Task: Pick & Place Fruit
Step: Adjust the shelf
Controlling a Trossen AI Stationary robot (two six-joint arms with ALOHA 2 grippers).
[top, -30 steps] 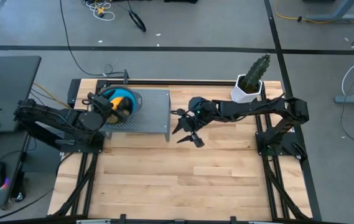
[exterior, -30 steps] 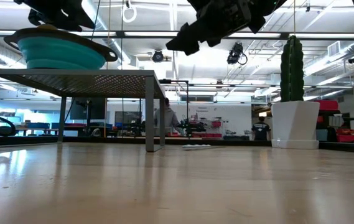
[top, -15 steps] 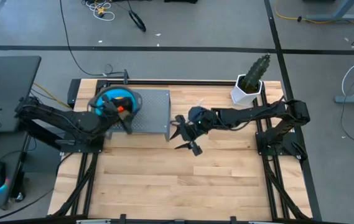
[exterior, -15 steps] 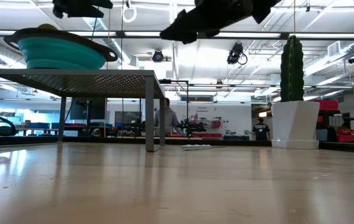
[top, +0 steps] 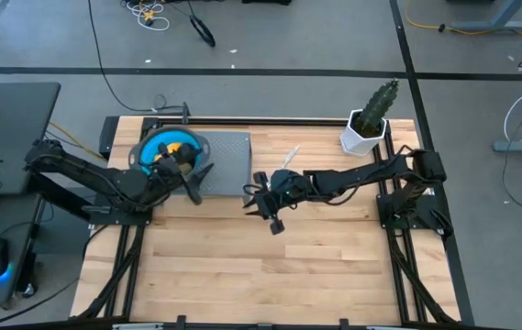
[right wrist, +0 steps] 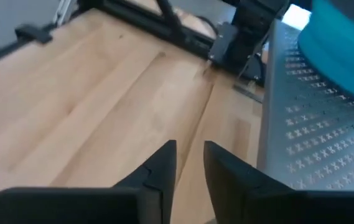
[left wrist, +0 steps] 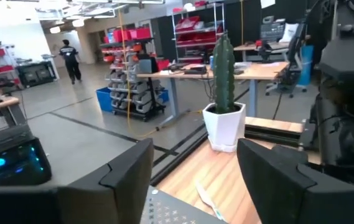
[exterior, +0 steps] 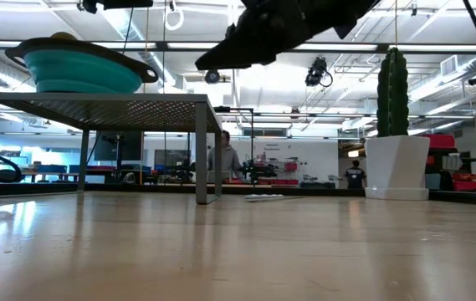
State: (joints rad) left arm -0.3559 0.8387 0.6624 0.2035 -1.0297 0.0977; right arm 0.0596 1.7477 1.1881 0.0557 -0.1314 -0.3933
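Observation:
A teal bowl stands on a grey perforated stand, and yellow-orange fruit lies inside it. The other fruits are not in view. My left gripper hovers open just off the bowl's near-right rim, above the stand, and holds nothing. My right gripper hangs in the air off the stand's right end, above bare table. Its fingers stand a narrow gap apart with nothing between them. In the low view the bowl sits on the stand, with my right gripper high above the table.
A green cactus in a white pot stands at the table's far right corner. A thin pale stick lies on the wood between the stand and the pot. Bare wooden table stretches across the near half. People stand in the room beyond.
My left gripper has drawn back from over the bowl toward the near edge and right, and has risen; the fruit in the bowl now shows uncovered. My right gripper has moved toward the table's left and near edge, past the stand's right end.

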